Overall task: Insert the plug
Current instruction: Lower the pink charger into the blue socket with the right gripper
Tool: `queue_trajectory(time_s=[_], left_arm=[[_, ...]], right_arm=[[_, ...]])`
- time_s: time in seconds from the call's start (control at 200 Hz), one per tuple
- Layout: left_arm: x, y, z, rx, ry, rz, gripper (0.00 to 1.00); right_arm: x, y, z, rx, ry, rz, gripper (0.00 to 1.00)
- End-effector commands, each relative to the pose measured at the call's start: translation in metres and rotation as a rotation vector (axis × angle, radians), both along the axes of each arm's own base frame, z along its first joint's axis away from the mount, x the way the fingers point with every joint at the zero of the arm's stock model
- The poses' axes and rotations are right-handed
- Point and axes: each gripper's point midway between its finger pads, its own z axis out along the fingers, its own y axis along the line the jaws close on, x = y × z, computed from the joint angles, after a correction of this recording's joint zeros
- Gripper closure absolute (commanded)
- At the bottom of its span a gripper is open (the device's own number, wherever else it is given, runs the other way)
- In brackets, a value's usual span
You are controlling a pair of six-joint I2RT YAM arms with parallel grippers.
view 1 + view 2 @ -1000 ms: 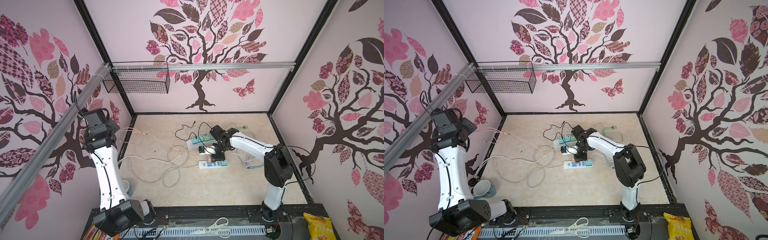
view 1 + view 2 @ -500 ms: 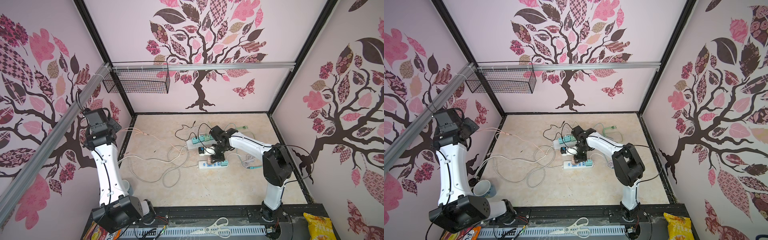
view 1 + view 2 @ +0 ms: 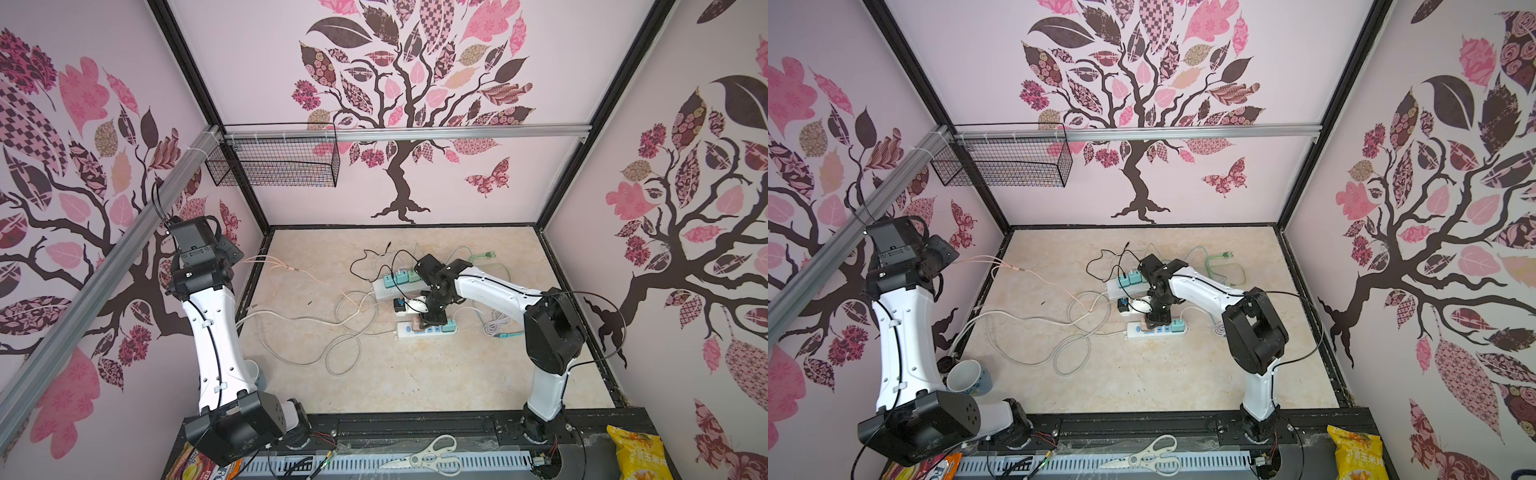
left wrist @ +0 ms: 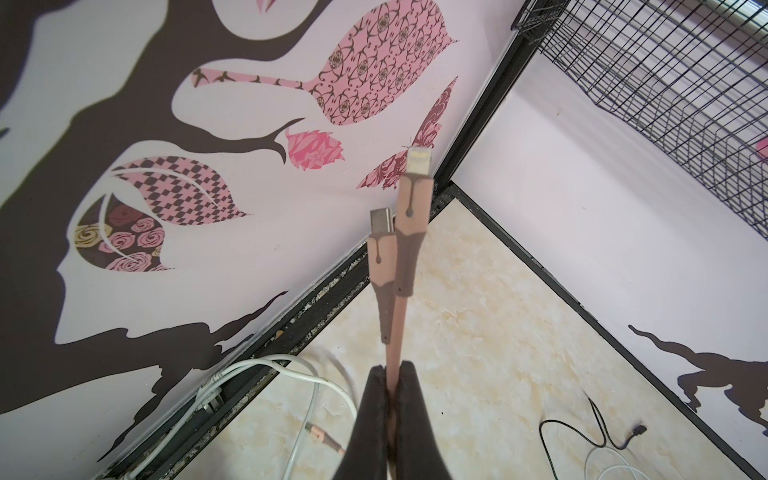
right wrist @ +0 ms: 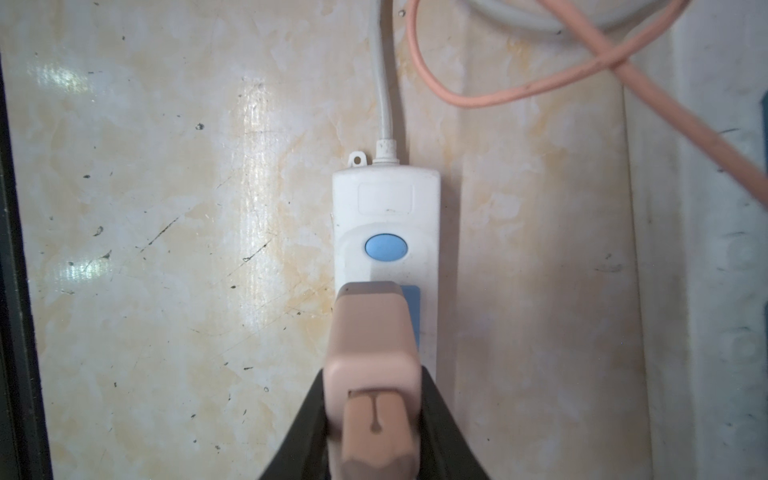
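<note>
Listing hazards first: plug (image 5: 372, 332), a blush-pink rounded-square block of smooth matt plastic, pinched at its flanks by the right pincer (image 5: 372, 376) and poised over the end socket of the power strip (image 5: 386, 208), just beside the blue oval button (image 5: 386, 248). Its prongs are hidden beneath the body, so whether they have entered the slots cannot be told. Likely fault one: prongs meeting the socket face off-line, since the block covers the holes. A push would then probably skid the strip, a light glossy white bar lying loose on the table (image 5: 166, 249), whose marbled beige surface looks slick and scuffed. Fault two: hard plastic slipping or twisting between the black fingers under load. Fault three: pink cable (image 4: 394, 332), a thin rubbery cord clamped between the pressed-together tips of the left pincer (image 4: 390, 376), held high near the side wall with two metal-tipped connectors (image 4: 419, 160) standing beyond. If this cord runs to the plug, which cannot be traced, tension could drag the block askew. The strip's own white cord (image 5: 384, 83), round and stiff-looking, could resist any shove.
</note>
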Motion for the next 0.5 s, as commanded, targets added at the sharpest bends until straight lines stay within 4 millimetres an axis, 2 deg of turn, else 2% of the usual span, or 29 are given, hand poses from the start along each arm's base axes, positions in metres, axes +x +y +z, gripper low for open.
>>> queue_trajectory(time_s=[0.0,0.23,0.495], left_arm=[[0.003,0.001,-0.007,-0.001,0.012,-0.015,1.0],[0.005,0.0,-0.009,-0.005,0.017,-0.02,1.0],[0.006,-0.001,-0.012,-0.01,0.022,-0.027,1.0]], right_arm=[[-0.001,-0.013,-0.002,-0.056,-0.027,0.003,1.0],[-0.004,-0.004,0.02,0.027,-0.046,0.014,1.0],[-0.005,-0.008,0.02,0.015,-0.057,0.012,1.0]])
